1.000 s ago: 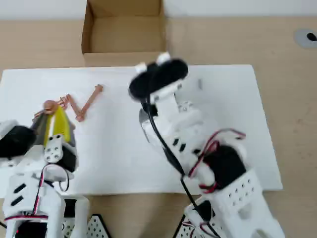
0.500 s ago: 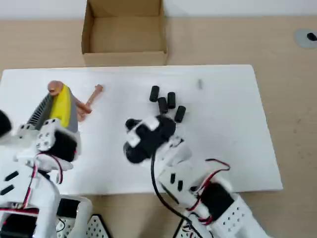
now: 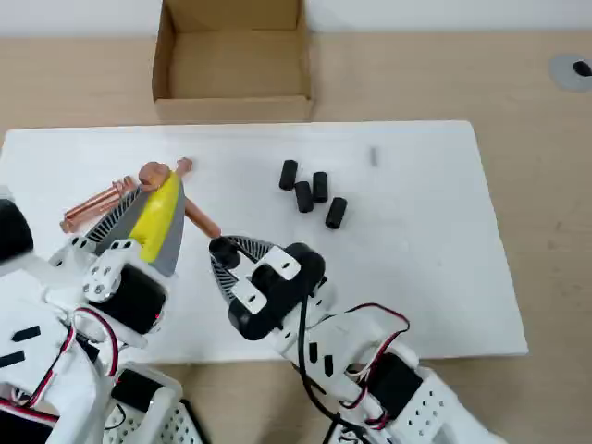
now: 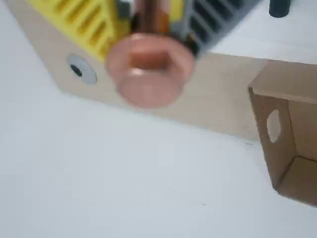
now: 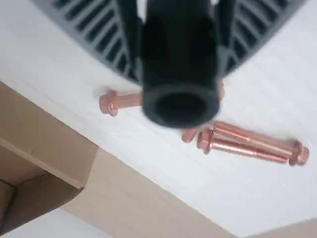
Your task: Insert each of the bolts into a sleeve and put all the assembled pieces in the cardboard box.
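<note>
high view: left gripper (image 3: 154, 188) pinches a bolt (image 3: 153, 173), right gripper (image 3: 228, 263) clamps a sleeve (image 5: 181, 54) (bore unobstructed), so align shank with bore before pushing slowly.

A light wooden table (image 3: 546, 185) carries a large white sheet (image 3: 435, 268). A round grey disc with a dark centre (image 3: 572, 69) sits on the wood near the far corner, well apart from the sheet.

My left gripper (image 3: 159, 190) clamps a copper bolt (image 3: 192, 216) and my right gripper (image 3: 228, 259) a black sleeve (image 3: 223, 250) — tip just beside sleeve. Loose bolts (image 3: 92, 205) lie near the white sheet's (image 3: 435, 277) left edge, four sleeves (image 3: 303, 196) on their sides mid-sheet — open box (image 3: 231, 109) past its far edge.
</note>
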`<control>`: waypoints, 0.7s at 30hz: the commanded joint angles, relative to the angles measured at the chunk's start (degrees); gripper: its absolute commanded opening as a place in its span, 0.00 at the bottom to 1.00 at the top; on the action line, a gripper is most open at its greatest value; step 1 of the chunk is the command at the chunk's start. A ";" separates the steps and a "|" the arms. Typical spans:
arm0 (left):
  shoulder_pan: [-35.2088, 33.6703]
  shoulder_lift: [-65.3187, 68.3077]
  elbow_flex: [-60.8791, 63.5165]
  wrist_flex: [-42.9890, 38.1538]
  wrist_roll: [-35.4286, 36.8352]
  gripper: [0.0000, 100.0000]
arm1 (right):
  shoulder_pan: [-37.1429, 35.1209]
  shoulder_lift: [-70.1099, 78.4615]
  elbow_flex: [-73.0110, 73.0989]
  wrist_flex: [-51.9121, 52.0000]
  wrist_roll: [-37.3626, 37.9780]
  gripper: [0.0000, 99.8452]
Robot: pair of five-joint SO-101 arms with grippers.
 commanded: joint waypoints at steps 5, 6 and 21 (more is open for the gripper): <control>1.05 0.48 1.14 0.26 -8.35 0.01 | -0.92 -1.71 -0.31 -1.76 -2.20 0.01; 1.05 0.48 1.76 0.26 -8.97 0.01 | -0.92 -1.71 -0.31 -1.76 -2.46 0.01; 6.33 0.22 8.00 0.35 -11.43 0.01 | -0.75 -1.71 -0.31 -1.76 -2.55 0.01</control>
